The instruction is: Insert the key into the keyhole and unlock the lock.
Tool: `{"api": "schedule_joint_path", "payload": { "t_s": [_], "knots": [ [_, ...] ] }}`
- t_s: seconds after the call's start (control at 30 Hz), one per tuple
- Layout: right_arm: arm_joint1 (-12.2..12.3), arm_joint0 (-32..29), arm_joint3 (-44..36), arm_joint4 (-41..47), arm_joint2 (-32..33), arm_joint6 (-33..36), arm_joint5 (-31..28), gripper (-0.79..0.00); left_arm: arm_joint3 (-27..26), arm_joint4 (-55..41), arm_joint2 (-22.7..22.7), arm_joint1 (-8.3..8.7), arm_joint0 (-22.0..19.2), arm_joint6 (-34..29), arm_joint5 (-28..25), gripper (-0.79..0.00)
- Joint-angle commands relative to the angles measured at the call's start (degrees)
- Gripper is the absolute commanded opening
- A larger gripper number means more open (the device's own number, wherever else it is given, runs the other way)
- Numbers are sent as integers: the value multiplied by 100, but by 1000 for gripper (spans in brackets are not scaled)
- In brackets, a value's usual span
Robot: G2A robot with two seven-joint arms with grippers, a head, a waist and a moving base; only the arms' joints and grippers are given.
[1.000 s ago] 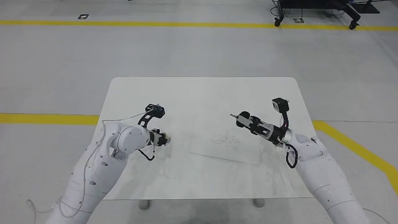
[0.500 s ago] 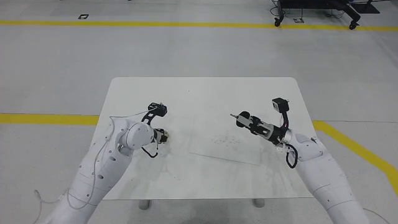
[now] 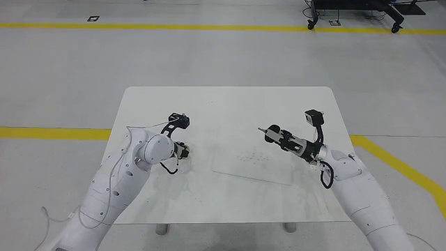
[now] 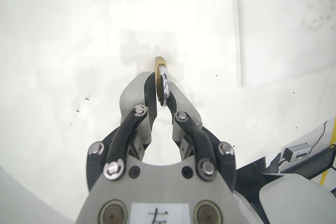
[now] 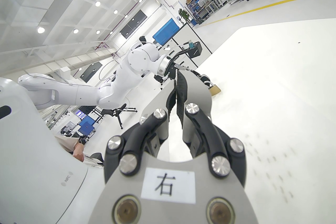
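A brass padlock [image 4: 159, 64] with a silver shackle [image 4: 164, 88] is pinched between the pads of my left gripper [image 4: 161, 79], which is shut on it just above the white table [image 3: 230, 104]. In the top view this gripper [image 3: 182, 150] is at the table's left-middle. My right gripper [image 3: 273, 134] hovers at the right-middle, shut, with a thin key [image 3: 261, 130] sticking out of its tip toward the left arm. In the right wrist view the fingers [image 5: 194, 88] are pressed together, and the padlock [image 5: 215, 89] sits beyond them; the key's blade is hard to make out there.
A thin, pale sheet [image 3: 254, 162] with faint dark marks lies flat on the table between the two arms. The table's far half is bare. Its edges lie close behind both forearms.
The left arm has shifted slightly right and away from the table's near edge, carrying the padlock. The right arm has kept still.
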Motion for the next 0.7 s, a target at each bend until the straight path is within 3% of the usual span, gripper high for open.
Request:
{"api": "schedule_joint_path", "payload": {
  "t_s": [0.0,0.1,0.17,0.23,0.3,0.33,0.67],
  "knots": [
    [0,0,0,0,0,0,0,-785,4,28,17,-5,-14,-2,2,-496],
    [0,0,0,0,0,0,0,-785,-6,40,44,-17,-33,10,25,-474],
    [0,0,0,0,0,0,0,-785,2,35,59,-26,-45,20,46,-502],
    [0,0,0,0,0,0,0,-785,48,87,82,-34,-65,41,65,-588],
    [0,0,0,0,0,0,0,-785,116,154,110,-44,-90,57,120,-748],
    [0,0,0,0,0,0,0,-785,151,190,133,-51,-103,61,139,-785],
    [0,0,0,0,0,0,0,-785,244,350,149,-83,-187,242,165,-785]
  ]
}}
